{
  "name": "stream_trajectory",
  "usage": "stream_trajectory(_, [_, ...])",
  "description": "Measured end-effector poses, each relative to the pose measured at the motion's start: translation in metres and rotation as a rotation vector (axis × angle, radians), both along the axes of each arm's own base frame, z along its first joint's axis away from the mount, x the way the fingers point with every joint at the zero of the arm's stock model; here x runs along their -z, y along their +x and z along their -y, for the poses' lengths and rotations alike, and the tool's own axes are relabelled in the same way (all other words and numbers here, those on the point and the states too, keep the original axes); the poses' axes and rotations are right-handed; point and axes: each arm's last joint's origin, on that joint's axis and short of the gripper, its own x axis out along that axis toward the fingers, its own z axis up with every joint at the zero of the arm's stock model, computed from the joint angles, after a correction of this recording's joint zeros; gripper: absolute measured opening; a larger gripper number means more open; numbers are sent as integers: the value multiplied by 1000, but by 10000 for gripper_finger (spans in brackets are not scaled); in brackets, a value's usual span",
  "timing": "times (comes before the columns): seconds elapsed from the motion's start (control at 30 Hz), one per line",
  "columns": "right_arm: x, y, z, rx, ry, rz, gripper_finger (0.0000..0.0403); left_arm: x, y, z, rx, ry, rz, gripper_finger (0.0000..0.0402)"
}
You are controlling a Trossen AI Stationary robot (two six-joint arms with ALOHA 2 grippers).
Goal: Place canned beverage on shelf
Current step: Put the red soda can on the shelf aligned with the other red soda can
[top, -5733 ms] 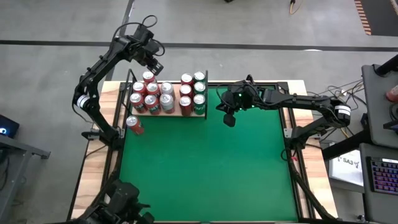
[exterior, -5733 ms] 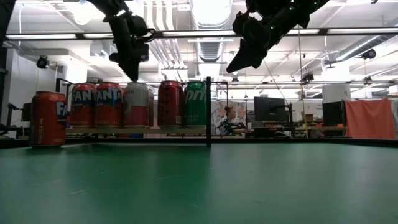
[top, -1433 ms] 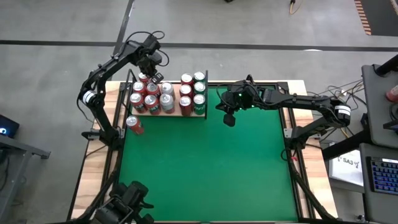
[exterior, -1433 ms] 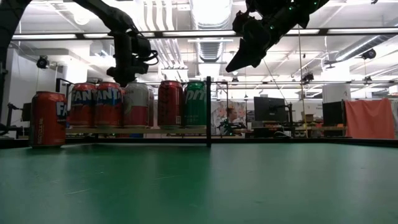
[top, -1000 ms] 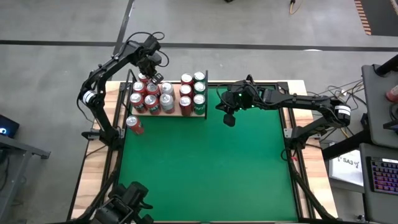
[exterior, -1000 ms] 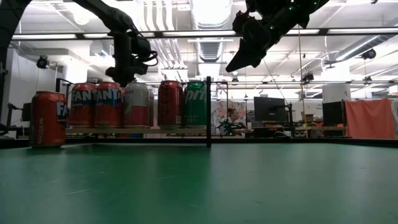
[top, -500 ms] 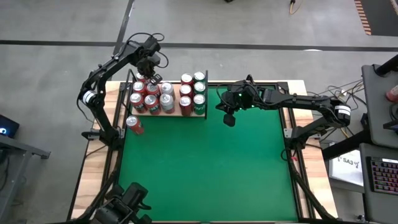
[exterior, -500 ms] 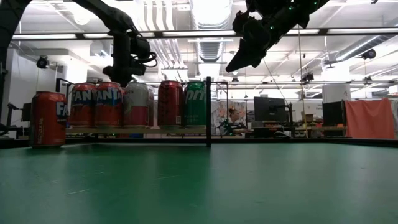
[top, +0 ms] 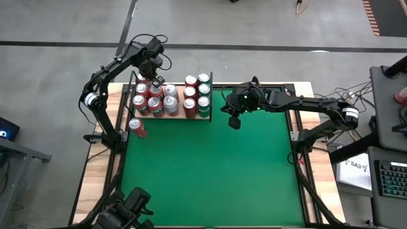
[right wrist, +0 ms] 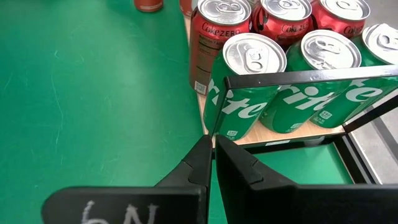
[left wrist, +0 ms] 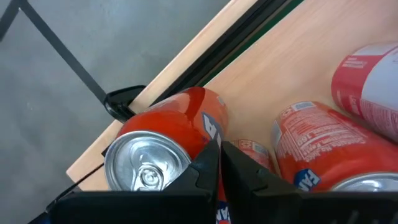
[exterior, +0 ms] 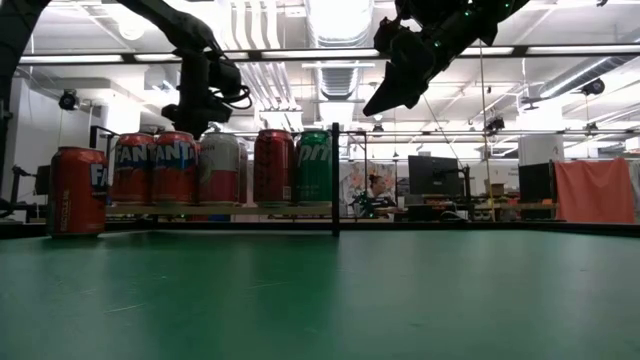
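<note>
Shelf [top: 180, 116] of pale wood at the far left of the green table [top: 210, 172], crowded with upright cans: red cans [top: 147, 102] in the left block, two silver cans [top: 170, 102] beside them, a red column [top: 190, 92] next, three green Sprite cans [top: 203, 92] at the right end; thin black rods [exterior: 335, 180] upright at the corners; lone red can [top: 137, 128] upright on the green felt, just off the shelf's near left corner; left hand [top: 154, 74] low over the far left corner of the shelf, fingers pressed together, empty, tips just above the back red can [left wrist: 165, 146]; right hand [top: 233, 121] high above the felt, right of the shelf, narrowed to nothing, gripping no can, pointed toward the Sprite cans.
</note>
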Motion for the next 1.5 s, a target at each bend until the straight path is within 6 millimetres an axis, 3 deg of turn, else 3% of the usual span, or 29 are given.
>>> stream_trajectory(0.57, [0,0,0,0,0,0,13,0,-1,2,-4,-11,-6,0])
stream_trajectory(0.87, [-1,1,0,-4,-9,9,13,-21,-1,16,6,55,43,0])
stream_trajectory(1.1, [-2,1,0,-2,-12,25,13,-49,7,46,46,153,132,0])
stream_trajectory(1.5, [-6,3,1,7,-7,52,13,-98,26,118,199,313,360,0])
